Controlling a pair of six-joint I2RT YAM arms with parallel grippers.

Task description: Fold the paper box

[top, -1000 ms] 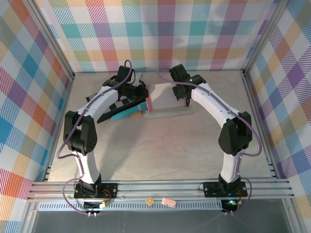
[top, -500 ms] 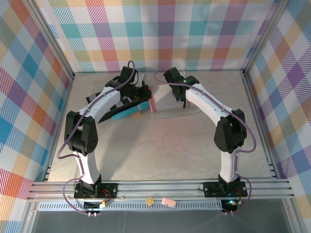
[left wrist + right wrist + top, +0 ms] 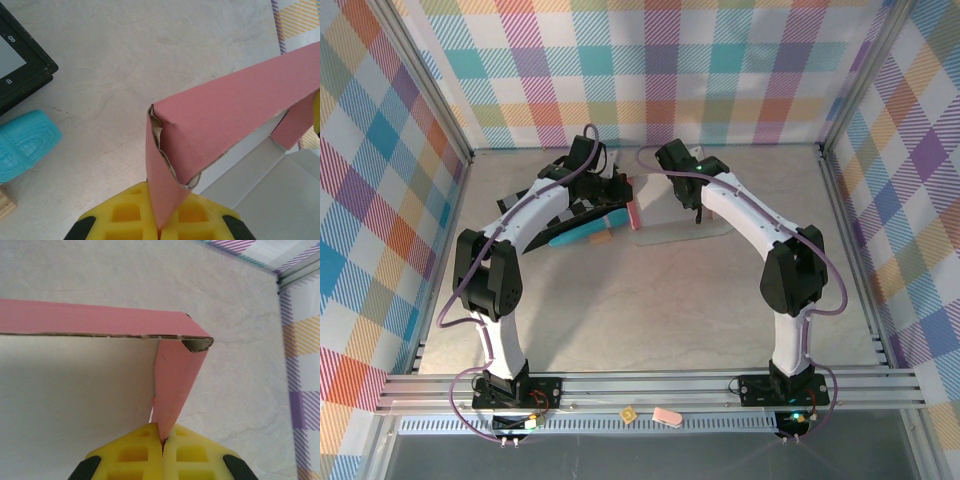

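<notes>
Pinching a pink corner flap, the left gripper [image 3: 160,226] has its yellow, honeycombed fingers [image 3: 125,216] pressed together on the paper box [image 3: 235,115]. The right gripper [image 3: 162,444] is likewise clamped on the flap at the opposite corner. Between them a long wall stands raised. It is thin matte cardboard, pink outside and greyish-white inside, with a frayed, slightly crumpled cut edge at the left corner. The box sits at the far middle of the marbled table [image 3: 125,45], its pale base panel lying flat. A ribbed teal bar [image 3: 25,142] and the black-framed checkered board [image 3: 22,75] lie near its left side.

Judging by this, the wall-raising step is in hand. The next move calls for the right gripper to open and let go while the left stays in place; so flimsy a sheet would buckle or tear under uneven pull
</notes>
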